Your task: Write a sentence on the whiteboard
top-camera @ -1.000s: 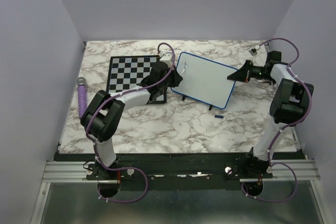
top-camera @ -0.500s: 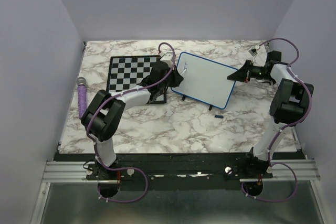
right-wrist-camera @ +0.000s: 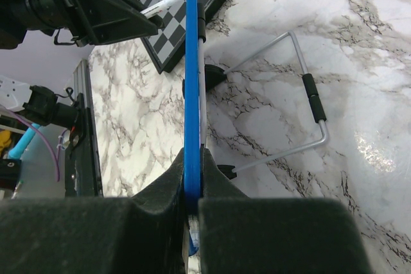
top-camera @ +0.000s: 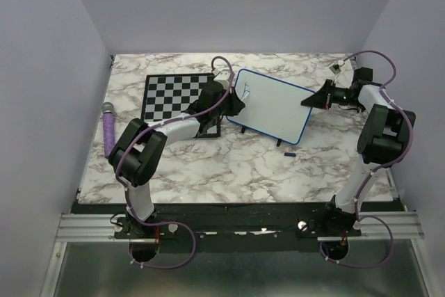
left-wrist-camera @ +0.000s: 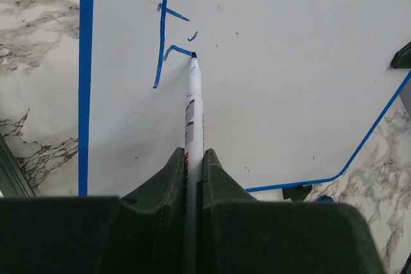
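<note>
A marble-patterned tabletop (top-camera: 229, 165) lies between pale lilac walls. The left tool (left-wrist-camera: 194, 158) has its two fingers pressed together on a white marker (left-wrist-camera: 193, 101), which points forward with its blue tip touching the whiteboard (left-wrist-camera: 289, 81). At the tip stands the beginning of the sentence (left-wrist-camera: 164, 36): one blue letter that reads as "F", with a short loose stroke to its right and nothing more, so I judge the writing is only at its start. The marker carries a printed label, but it is too small to read. The whiteboard leans on a wire stand (right-wrist-camera: 302, 88) toward the far edge of the tabletop, somewhat right of the middle, with a chessboard (top-camera: 174, 95) just beside it on the left. The right tool (right-wrist-camera: 192, 165) is clamped on the blue frame at the board's right side. A small blue piece (top-camera: 290, 151), maybe the cap, lies near the board's front, and a purple object (top-camera: 109, 126) lies at the left edge. To write well here, the pressure should be light and even, because a leaning board can slide or tip. The right tool must hold firm, and the letters should be small and level, leaving room for the remaining words.
</note>
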